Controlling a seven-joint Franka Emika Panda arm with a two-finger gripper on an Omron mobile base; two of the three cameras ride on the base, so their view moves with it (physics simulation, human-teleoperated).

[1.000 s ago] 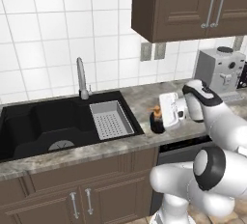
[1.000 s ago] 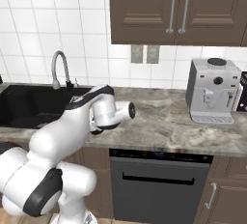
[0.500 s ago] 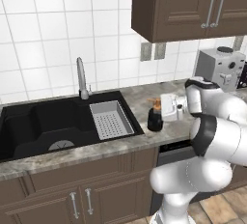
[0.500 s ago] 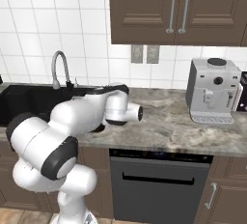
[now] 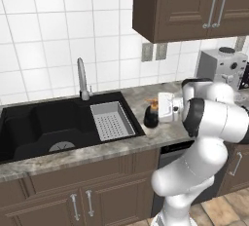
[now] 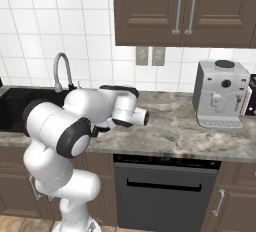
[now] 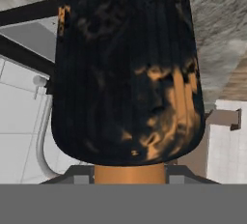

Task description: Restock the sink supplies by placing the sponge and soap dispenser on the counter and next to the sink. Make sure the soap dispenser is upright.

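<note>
The table (image 5: 121, 147) is a grey-brown marbled stone top running over dark brown cabinets (image 5: 73, 191), with more dark cabinets (image 6: 185, 11) hung on the white-tiled wall above it. Set into the left part of the table is the wide black sink (image 5: 44, 127), which has two basins; a grey perforated tray (image 5: 113, 121) sits in the right basin, against the sink's right rim. A slim chrome faucet (image 5: 82, 80) rises behind the sink at the wall. Far to the right on the table, well apart from the sink, stands a silver coffee machine (image 6: 221, 94), and under the table in the right base view a dark dishwasher front (image 6: 165, 188) shows.

The white arm (image 5: 214, 118) bends across the table's front edge, its hand turned toward the sink. The soap dispenser (image 5: 151, 115), a black rounded bottle with an orange pump top, is held, leaning a little, just beside the sink's right rim, between the tray and the hand. The gripper (image 5: 160, 109) is clenched on the soap dispenser: in the hand view the black, orange-flecked body of the bottle looms directly ahead of the fingers, with its orange neck at the bottom of that view, and in the left base view the hand's white end touches the bottle's right side. Whether the bottle's base rests fully on the stone or hangs just above it I cannot tell.
</note>
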